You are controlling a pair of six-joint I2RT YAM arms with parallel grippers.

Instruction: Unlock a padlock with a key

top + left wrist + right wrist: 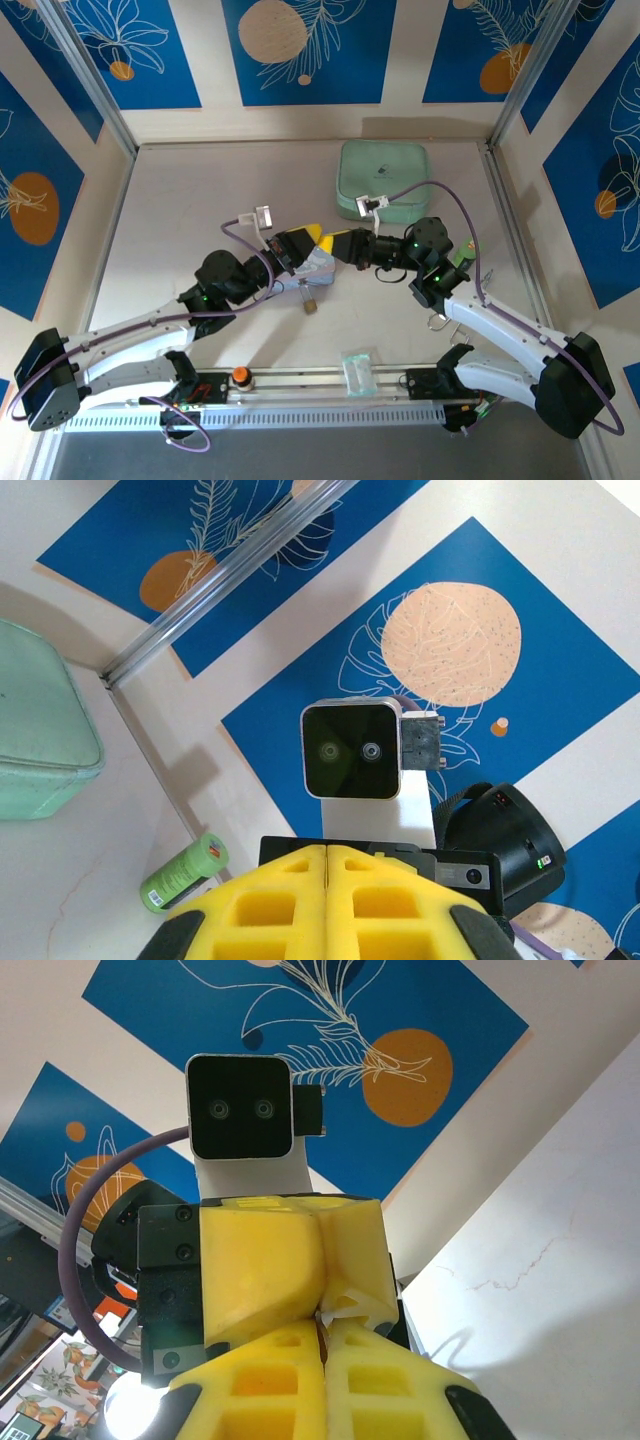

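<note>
Top view: the left gripper (pixel 307 243) and right gripper (pixel 338 245) meet tip to tip above the surface (pixel 200 200), both pinched narrow. The padlock (pixel 310 300) lies just beside them, toward the bases.

Left wrist: its fingers (pixel 260 910) press together with nothing visible between them.

Right wrist: a pale sliver (pixel 340 1305) sits at the tips; I cannot tell whether it is the key. The hold should be firm and aligned before approaching the keyhole.

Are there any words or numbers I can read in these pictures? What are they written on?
None can be read.
Green tube: its white label has print on it, too small and blurred to read.
Wall panels: only drawn leaves and circles, no words or numbers.
</note>
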